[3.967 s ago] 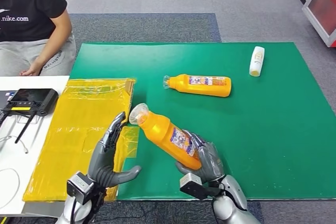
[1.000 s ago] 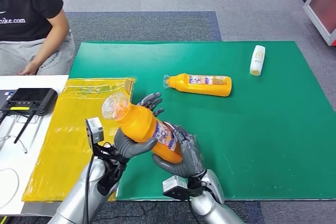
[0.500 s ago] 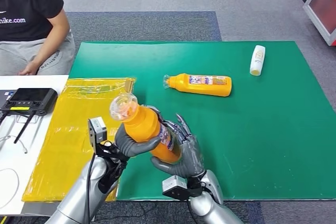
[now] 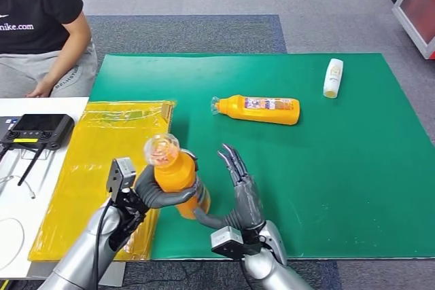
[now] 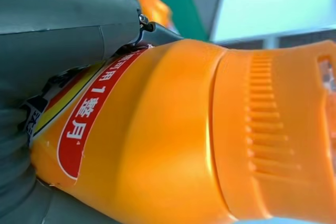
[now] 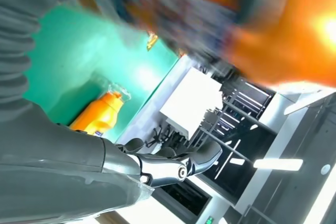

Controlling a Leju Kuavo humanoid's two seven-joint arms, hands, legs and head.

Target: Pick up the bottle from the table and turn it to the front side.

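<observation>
- The orange bottle (image 4: 177, 176) is lifted off the green mat (image 4: 333, 188), wrapped in the left hand (image 4: 153, 191); its long axis is steeply tilted, the clear cap end (image 4: 161, 149) pointing up and toward the camera, the base down by the right hand's thumb.
- In the left wrist view the bottle's label (image 5: 85, 116) carries a red band with white Chinese characters, of which "1整月" can be read; smaller print beside it is too blurred to make out.
- The left hand's fingers curl round the bottle's middle and grip it firmly.
- The right hand (image 4: 241, 195) stands just beside the bottle with fingers straight and spread, holding nothing; its thumb reaches under the base, though whether it touches is hard to tell.
- Beyond the right hand a second orange bottle (image 4: 256, 109) lies flat on the mat, cap toward the left-hand side, its label facing up but unreadable.
- Far off past the right hand lies a small white bottle (image 4: 333, 78).
- Outward of the left hand lies a yellow plastic bag (image 4: 102, 161); beyond it a black device (image 4: 36, 129) and a seated person (image 4: 41, 25) in a black shirt reading "nike.com".
</observation>
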